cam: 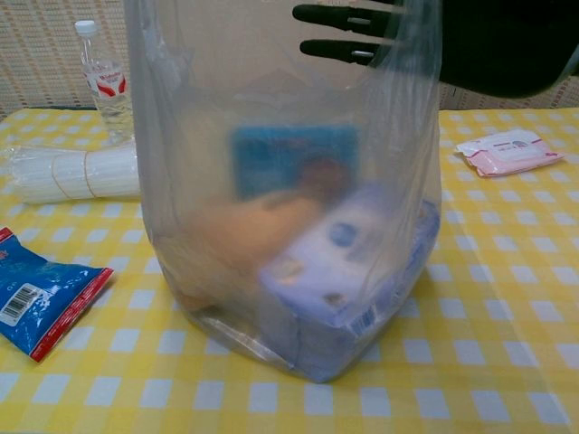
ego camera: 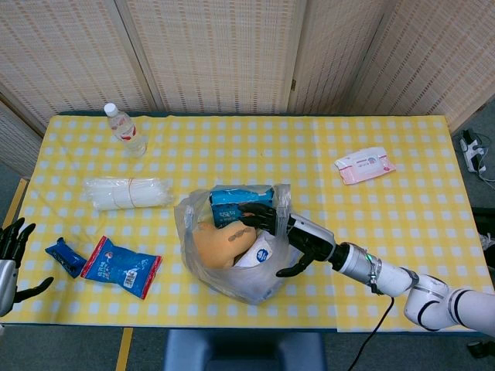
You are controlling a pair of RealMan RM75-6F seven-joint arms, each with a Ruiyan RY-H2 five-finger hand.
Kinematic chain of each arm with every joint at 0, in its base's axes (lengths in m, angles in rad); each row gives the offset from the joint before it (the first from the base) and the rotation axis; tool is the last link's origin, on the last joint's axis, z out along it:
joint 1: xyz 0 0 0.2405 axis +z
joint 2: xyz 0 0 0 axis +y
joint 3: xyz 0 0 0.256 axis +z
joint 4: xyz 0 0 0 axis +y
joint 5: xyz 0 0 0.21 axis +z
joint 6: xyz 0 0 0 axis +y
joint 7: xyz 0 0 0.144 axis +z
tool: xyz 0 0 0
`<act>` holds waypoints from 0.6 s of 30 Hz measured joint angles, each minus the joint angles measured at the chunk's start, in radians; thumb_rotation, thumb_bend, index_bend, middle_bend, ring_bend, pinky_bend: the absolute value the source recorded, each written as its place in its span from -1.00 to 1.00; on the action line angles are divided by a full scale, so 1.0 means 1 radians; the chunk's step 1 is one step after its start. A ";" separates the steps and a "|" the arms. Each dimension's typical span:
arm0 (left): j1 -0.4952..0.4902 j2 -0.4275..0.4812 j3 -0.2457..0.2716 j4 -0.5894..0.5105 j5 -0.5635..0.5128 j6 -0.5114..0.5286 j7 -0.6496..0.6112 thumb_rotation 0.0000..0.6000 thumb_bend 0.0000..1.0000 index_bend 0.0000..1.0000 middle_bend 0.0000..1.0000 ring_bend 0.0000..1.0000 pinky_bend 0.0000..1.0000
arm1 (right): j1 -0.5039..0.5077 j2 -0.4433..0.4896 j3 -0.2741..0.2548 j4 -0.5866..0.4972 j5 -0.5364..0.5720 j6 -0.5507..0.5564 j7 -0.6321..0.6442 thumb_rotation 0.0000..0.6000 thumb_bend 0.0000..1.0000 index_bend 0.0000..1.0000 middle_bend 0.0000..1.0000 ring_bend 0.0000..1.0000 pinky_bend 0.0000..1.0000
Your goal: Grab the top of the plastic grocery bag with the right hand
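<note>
My right hand (ego camera: 288, 230), fingers spread and holding nothing, reaches over the rim of the plastic grocery bag (ego camera: 232, 274) standing mid-table (ego camera: 402, 147); my left hand (ego camera: 9, 255) hangs spread off the table's edge

Water bottle (ego camera: 124, 130) far left; plastic-wrapped roll (ego camera: 128, 192) nearer; blue snack packets (ego camera: 121, 267) front-left; pink wipes pack (ego camera: 364, 165) right.

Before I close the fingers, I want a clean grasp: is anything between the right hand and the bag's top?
Nothing visible. The right hand already reaches over the plastic grocery bag at its right rim, fingers apart over the opening.
</note>
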 measured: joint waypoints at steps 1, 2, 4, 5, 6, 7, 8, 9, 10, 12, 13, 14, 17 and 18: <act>0.000 0.001 0.000 0.000 0.001 0.001 -0.001 1.00 -0.70 -1.00 -1.00 -1.00 -1.00 | 0.005 0.000 0.000 -0.007 0.000 -0.007 -0.015 1.00 -0.63 -1.00 -1.00 -0.89 -1.00; 0.001 0.001 0.000 0.000 0.001 0.002 -0.001 1.00 -0.70 -1.00 -1.00 -1.00 -1.00 | 0.008 0.000 0.000 -0.013 0.000 -0.014 -0.028 1.00 -0.63 -1.00 -1.00 -0.89 -1.00; 0.002 0.002 0.000 -0.001 0.003 0.004 -0.003 1.00 -0.70 -1.00 -1.00 -1.00 -1.00 | 0.017 0.000 0.002 -0.031 0.005 -0.031 -0.065 1.00 -0.63 -1.00 -1.00 -0.89 -1.00; 0.002 0.002 0.001 -0.001 0.005 0.005 -0.003 1.00 -0.70 -1.00 -1.00 -1.00 -1.00 | 0.022 0.000 0.003 -0.040 0.008 -0.040 -0.081 1.00 -0.63 -1.00 -1.00 -0.89 -1.00; 0.002 0.002 0.001 -0.002 0.007 0.006 -0.004 1.00 -0.70 -1.00 -1.00 -1.00 -1.00 | 0.027 0.000 0.005 -0.048 0.012 -0.049 -0.097 1.00 -0.63 -1.00 -1.00 -0.89 -1.00; 0.003 0.003 0.002 -0.002 0.008 0.006 -0.005 1.00 -0.70 -1.00 -1.00 -1.00 -1.00 | 0.035 -0.001 0.009 -0.058 0.018 -0.063 -0.117 1.00 -0.63 -1.00 -1.00 -0.89 -1.00; 0.003 0.003 0.003 -0.003 0.011 0.007 -0.007 1.00 -0.70 -1.00 -1.00 -1.00 -1.00 | 0.041 -0.002 0.011 -0.067 0.022 -0.073 -0.129 1.00 -0.63 -1.00 -1.00 -0.89 -1.00; 0.003 0.004 0.004 -0.003 0.013 0.008 -0.009 1.00 -0.70 -1.00 -1.00 -1.00 -1.00 | 0.049 -0.002 0.014 -0.075 0.027 -0.084 -0.140 1.00 -0.63 -1.00 -1.00 -0.89 -1.00; 0.003 0.004 0.004 -0.003 0.014 0.008 -0.011 1.00 -0.70 -1.00 -1.00 -1.00 -1.00 | 0.058 -0.003 0.018 -0.086 0.032 -0.096 -0.154 1.00 -0.63 -1.00 -1.00 -0.89 -1.00; 0.004 0.006 0.005 -0.003 0.016 0.009 -0.015 1.00 -0.70 -1.00 -1.00 -1.00 -1.00 | 0.070 -0.004 0.023 -0.100 0.036 -0.109 -0.176 1.00 -0.63 -1.00 -1.00 -0.89 -1.00; 0.004 0.007 0.005 -0.003 0.016 0.010 -0.017 1.00 -0.70 -1.00 -1.00 -1.00 -1.00 | 0.077 -0.005 0.027 -0.108 0.038 -0.118 -0.190 1.00 -0.63 -1.00 -1.00 -0.89 -1.00; 0.005 0.008 0.005 -0.003 0.017 0.011 -0.019 1.00 -0.70 -1.00 -1.00 -1.00 -1.00 | 0.082 -0.006 0.030 -0.114 0.041 -0.125 -0.201 1.00 -0.63 -1.00 -1.00 -0.89 -1.00; 0.008 0.011 0.005 -0.004 0.018 0.017 -0.028 1.00 -0.70 -1.00 -1.00 -1.00 -1.00 | 0.101 -0.011 0.041 -0.133 0.056 -0.154 -0.231 1.00 -0.63 -1.00 -1.00 -0.89 -1.00; 0.009 0.013 0.005 -0.004 0.020 0.019 -0.032 1.00 -0.70 -1.00 -1.00 -1.00 -1.00 | 0.107 -0.012 0.045 -0.138 0.062 -0.164 -0.238 1.00 -0.63 -1.00 -1.00 -0.89 -1.00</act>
